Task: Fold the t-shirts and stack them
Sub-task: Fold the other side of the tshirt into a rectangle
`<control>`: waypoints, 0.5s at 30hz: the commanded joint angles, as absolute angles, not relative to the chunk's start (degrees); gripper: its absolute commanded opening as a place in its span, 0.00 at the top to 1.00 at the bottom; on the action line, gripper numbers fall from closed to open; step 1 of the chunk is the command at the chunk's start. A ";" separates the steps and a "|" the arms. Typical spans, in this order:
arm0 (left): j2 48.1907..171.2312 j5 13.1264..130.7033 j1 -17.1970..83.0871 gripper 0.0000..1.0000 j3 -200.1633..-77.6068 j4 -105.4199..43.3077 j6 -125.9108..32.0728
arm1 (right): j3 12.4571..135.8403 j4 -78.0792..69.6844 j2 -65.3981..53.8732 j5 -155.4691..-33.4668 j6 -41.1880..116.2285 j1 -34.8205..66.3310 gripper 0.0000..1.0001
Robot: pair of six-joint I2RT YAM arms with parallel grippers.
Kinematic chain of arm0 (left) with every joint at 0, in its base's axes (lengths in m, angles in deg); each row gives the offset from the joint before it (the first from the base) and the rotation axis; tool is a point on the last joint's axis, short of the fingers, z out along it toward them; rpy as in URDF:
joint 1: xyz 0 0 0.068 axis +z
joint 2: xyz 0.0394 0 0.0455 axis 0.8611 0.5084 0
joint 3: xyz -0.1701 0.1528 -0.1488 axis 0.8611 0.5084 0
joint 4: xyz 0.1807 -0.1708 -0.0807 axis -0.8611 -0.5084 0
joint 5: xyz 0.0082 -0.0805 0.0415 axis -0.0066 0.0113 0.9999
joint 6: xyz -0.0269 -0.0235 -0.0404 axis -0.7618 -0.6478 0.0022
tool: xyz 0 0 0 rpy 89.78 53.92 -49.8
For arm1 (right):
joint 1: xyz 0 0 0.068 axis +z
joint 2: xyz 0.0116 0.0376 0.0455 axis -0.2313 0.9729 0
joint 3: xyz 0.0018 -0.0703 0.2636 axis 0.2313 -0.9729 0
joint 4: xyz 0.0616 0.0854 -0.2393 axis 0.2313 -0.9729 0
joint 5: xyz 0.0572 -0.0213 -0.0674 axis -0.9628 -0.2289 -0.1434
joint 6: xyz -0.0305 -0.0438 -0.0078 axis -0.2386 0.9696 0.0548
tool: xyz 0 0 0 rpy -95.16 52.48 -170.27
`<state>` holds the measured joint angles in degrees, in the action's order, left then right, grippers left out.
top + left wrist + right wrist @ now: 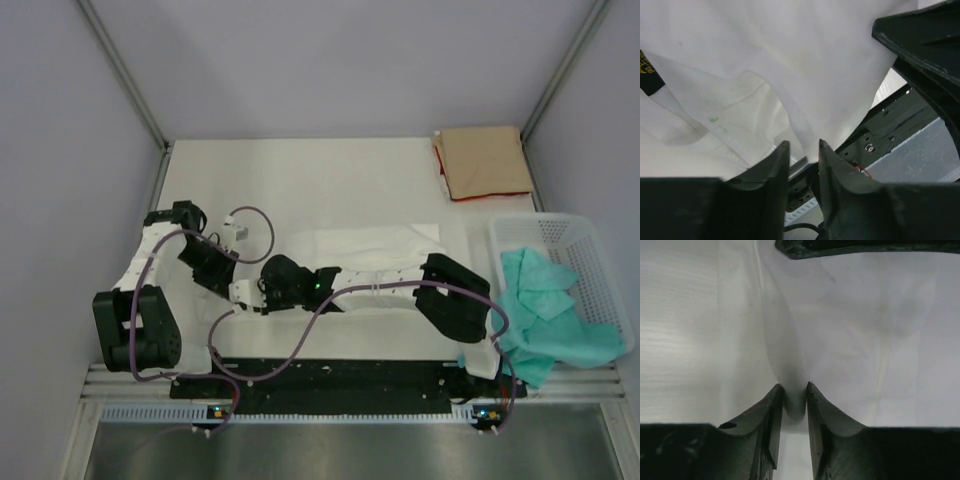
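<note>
At the near-left of the worktop (300,180), the left gripper (802,146) sits with its fingers a narrow slit apart. The white t-shirt (380,245) drapes down right to its fingertips, but I can't tell whether the cloth is actually pinched or just resting there. In the left wrist view a dark tag with yellow print (647,72) sits on the cloth at the far left, and the base rail shows below the hanging fabric.

The white t-shirt lies mid-worktop, near the front edge, stretched left to right and partly hidden under the right arm's forearm.

The right gripper (795,386) meets the left one at the shirt's left end. Its fingers are nearly closed, with a puckered fold of the white cloth drawn in between the tips, but they are opening and letting go of the shirt.

The tan t-shirt (485,162) lies folded flat in the far-right corner, red edge along its near side, well apart from the white one.

A white mesh basket (592,243) stands at the right edge. It holds crumpled teal cloth (545,310), which spills over the near rim onto the worktop.
</note>
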<state>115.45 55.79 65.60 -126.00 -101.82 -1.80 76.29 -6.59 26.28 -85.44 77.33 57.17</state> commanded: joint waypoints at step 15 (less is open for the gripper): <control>128.07 61.19 65.77 0.45 -138.34 -96.01 -4.13 | 64.71 -7.13 5.99 -105.84 52.47 43.43 0.53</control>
